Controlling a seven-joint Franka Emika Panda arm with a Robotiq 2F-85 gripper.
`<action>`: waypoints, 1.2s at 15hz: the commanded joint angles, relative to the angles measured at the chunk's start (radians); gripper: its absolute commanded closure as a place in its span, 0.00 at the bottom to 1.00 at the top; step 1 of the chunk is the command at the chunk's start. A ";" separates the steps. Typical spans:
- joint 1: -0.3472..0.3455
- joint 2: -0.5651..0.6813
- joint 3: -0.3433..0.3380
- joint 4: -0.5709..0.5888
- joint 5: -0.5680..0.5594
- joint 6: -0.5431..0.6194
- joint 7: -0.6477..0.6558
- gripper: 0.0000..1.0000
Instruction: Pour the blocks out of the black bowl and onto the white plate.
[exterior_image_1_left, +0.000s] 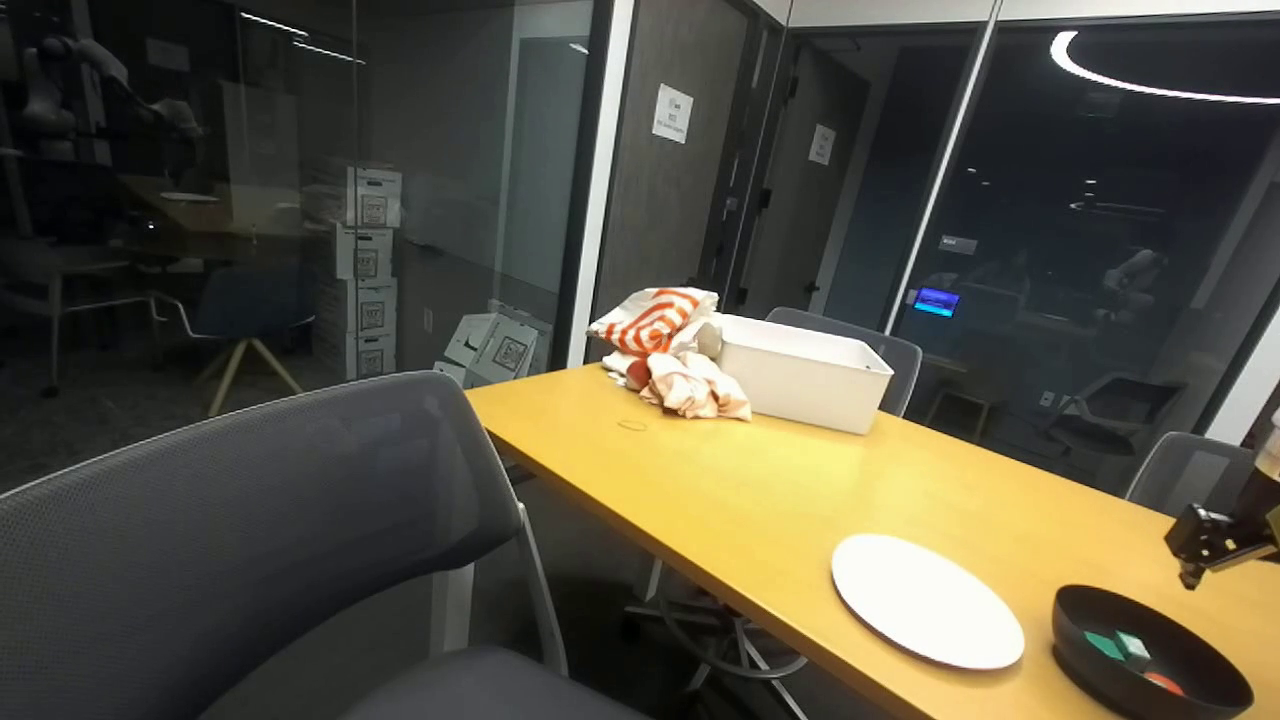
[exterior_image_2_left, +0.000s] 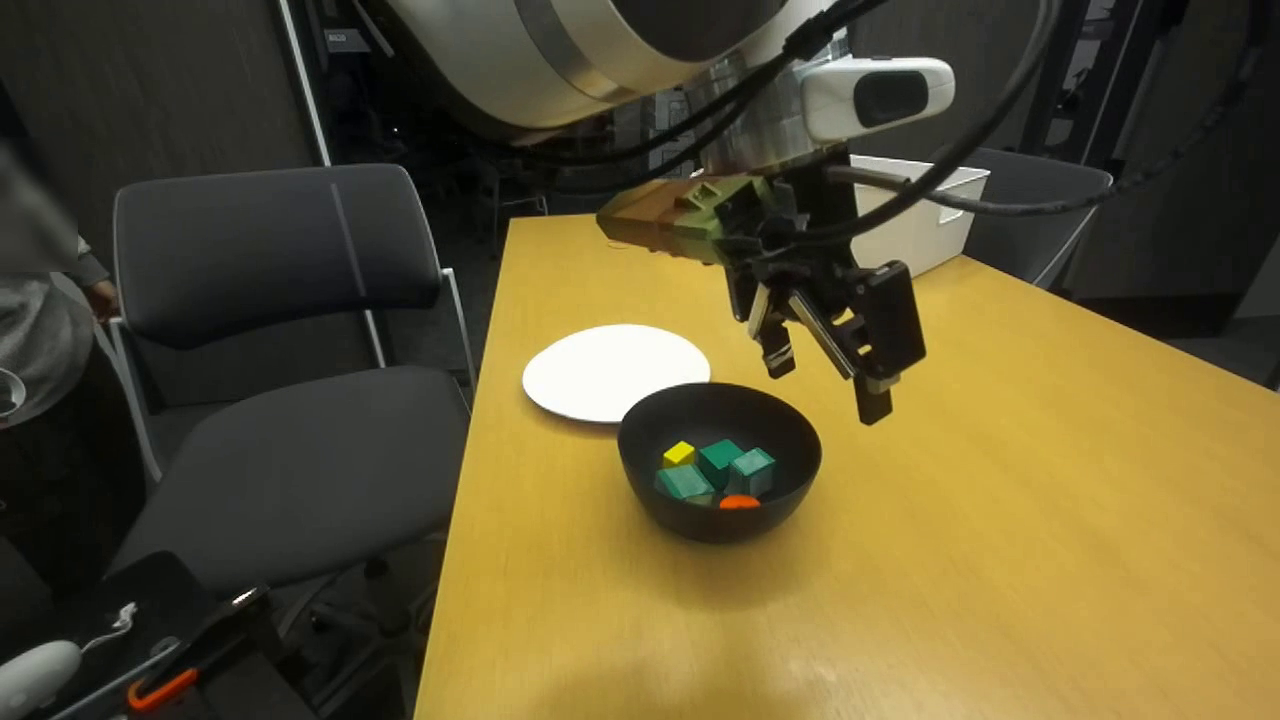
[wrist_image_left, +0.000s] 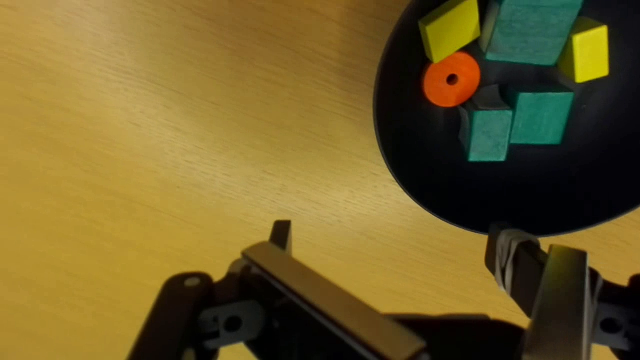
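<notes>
On the tabletop (exterior_image_2_left: 1000, 550) you have what the job needs laid out, but as far as the views show, none of the pouring is done. The plate (exterior_image_2_left: 610, 365) lies flat, and in both exterior views nothing shows on it, so its whole load is yet to come. Just beside it sits the bowl (exterior_image_2_left: 715, 525), upright on the tabletop, neither lifted nor tilted; in an exterior view you can see a narrow gap between the two.

Your claw (exterior_image_2_left: 828, 380) hangs above the tabletop near the bowl's edge, its jaws spread wide with nothing between them, so you have no hold yet. I judge that nearly every step is left to you: straddle the edge, close, lift, carry the bowl over the plate, and tip it.

The blocks (wrist_image_left: 542, 117) you can make out all lie inside the bowl: three green and two yellow in the wrist view, which cuts off part of the bowl, so you can't rule out more. An orange disc (wrist_image_left: 460, 89) lies among them; your task doesn't name it, but it will probably slide out too.
</notes>
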 joint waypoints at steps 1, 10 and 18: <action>-0.021 0.041 -0.029 0.009 0.027 0.026 -0.024 0.00; -0.017 0.146 -0.040 0.020 0.229 0.041 -0.312 0.00; -0.038 0.203 0.007 0.017 0.450 0.085 -0.576 0.00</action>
